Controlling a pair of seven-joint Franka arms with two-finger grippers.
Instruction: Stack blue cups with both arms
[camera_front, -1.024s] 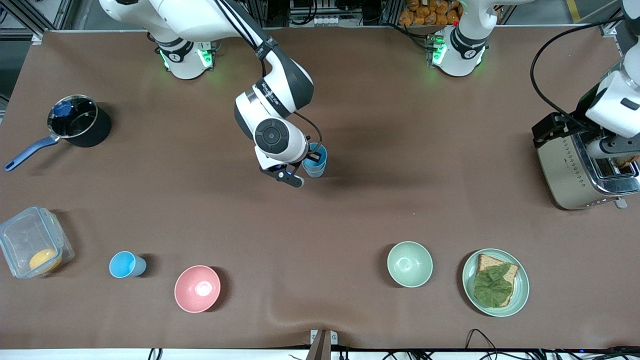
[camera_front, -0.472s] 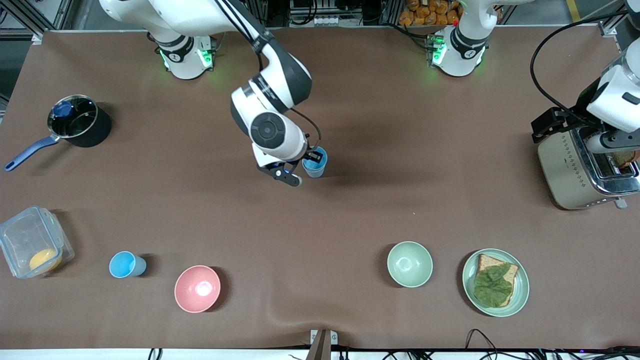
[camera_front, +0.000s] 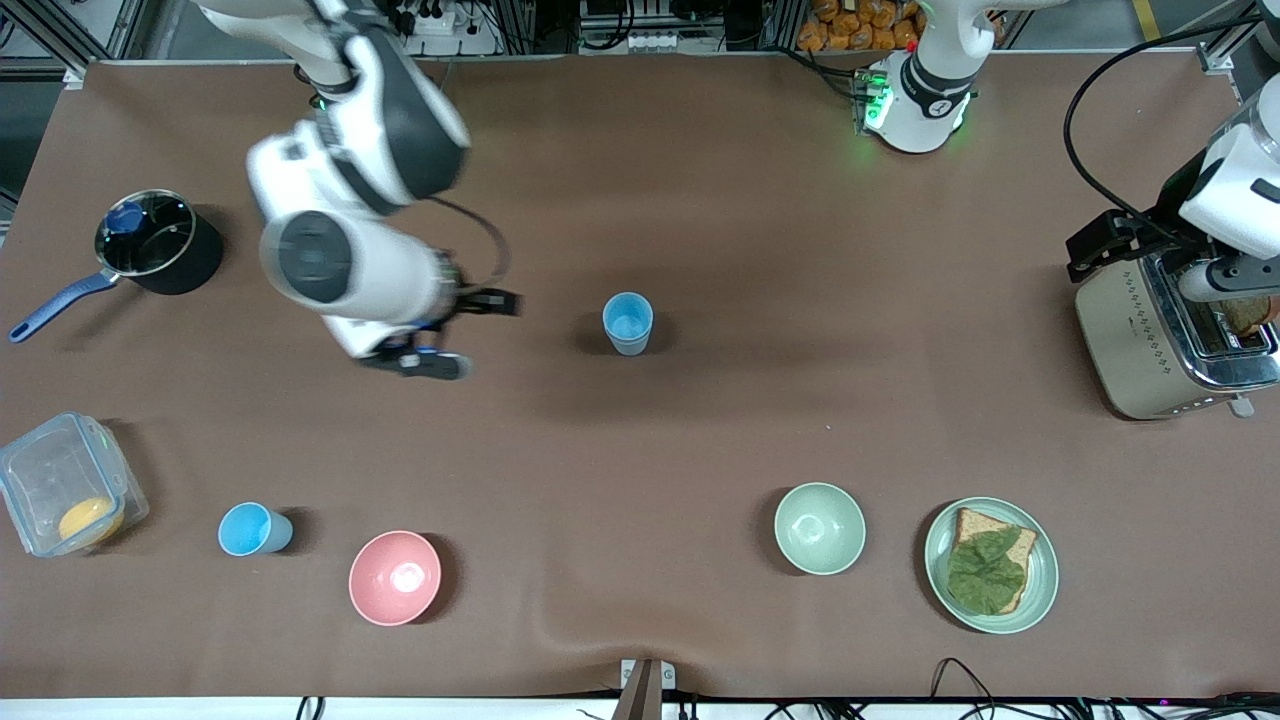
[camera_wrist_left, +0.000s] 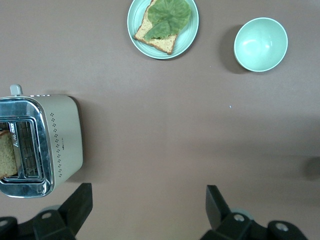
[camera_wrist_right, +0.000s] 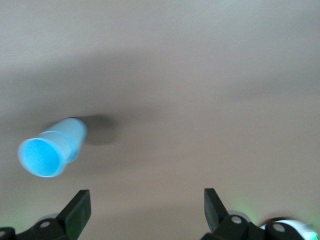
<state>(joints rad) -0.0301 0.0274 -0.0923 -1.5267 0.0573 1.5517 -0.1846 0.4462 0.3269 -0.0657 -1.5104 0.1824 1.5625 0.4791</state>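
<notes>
Cups stand apart on the bench (camera_front: 700, 430), so the stack is judged unfinished. One blue cup (camera_front: 627, 323) stands upright mid-bench with what looks like a second nested inside; the bright sky-blue cup (camera_front: 252, 529) stands upright near the front camera, beside the pink bowl (camera_front: 394, 577) toward the right arm's end. The right pincer (camera_front: 452, 335) hangs over bare bench between the saucepan (camera_front: 158, 242) and the middle cup, fingers spread wide and holding nothing. The right arm is plainly the closer one to the sky-blue cup, which lies nearer the front camera than the spot under that pincer. The left pincer (camera_wrist_left: 145, 212) hovers open and empty over the toaster (camera_front: 1160, 335) at its own end, waiting.

The toaster has bread in a slot. The saucepan has a glass lid with a blue knob, the clear box (camera_front: 65, 482) something orange, the plate (camera_front: 990, 565) bread with a lettuce leaf; both bowls, pink and pale green (camera_front: 819, 527), are empty.
</notes>
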